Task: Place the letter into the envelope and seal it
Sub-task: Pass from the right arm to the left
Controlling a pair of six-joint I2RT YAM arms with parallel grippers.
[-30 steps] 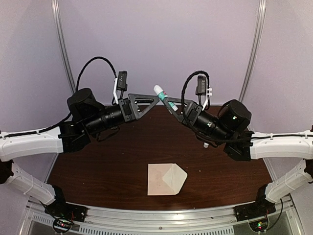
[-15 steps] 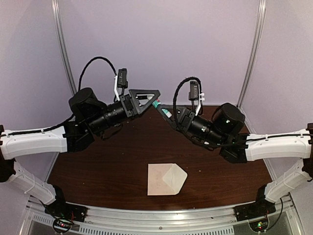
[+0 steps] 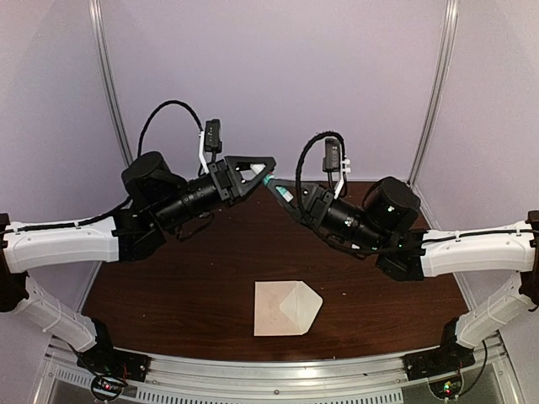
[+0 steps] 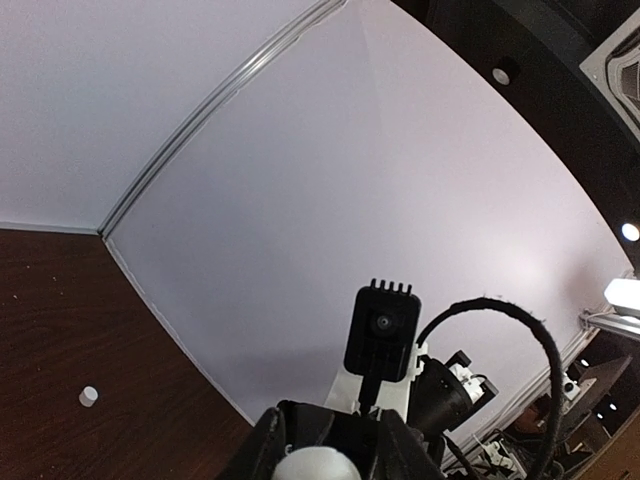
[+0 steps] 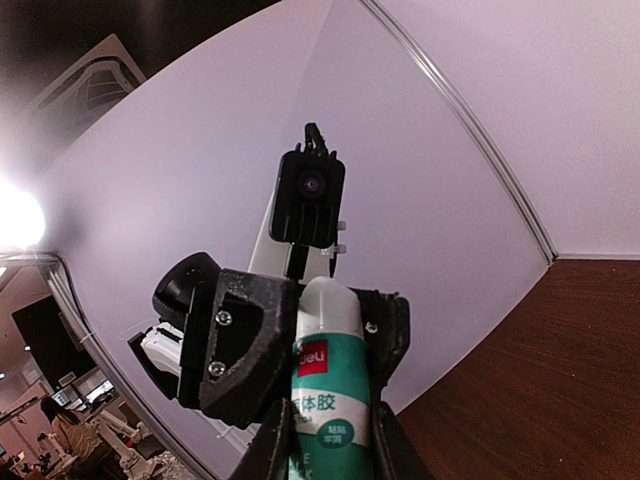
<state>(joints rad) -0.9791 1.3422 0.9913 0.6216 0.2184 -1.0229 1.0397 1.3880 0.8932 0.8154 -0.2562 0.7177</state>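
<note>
Dark bench (image 3: 168, 286), both arms raised over its far half, tips meeting in mid-air. Near centre, flat on the wood and well apart from both arms: envelope (image 3: 286, 308), flap open, pointing right. No separate letter in sight; cannot tell whether it sits inside.

Right end effector (image 3: 293, 199): grips glue stick (image 5: 325, 400) by the teal body, capped end aimed left. Left end effector (image 3: 263, 171): closing around the white cap (image 5: 323, 305), one finger to each side. Reads as a handover, held high so neither arm brushes the paper; glue presumably meant for the flap.

Elsewhere on the bench, seen from the left wrist only: small white round bit (image 4: 88, 397). Nothing between stick and envelope.
</note>
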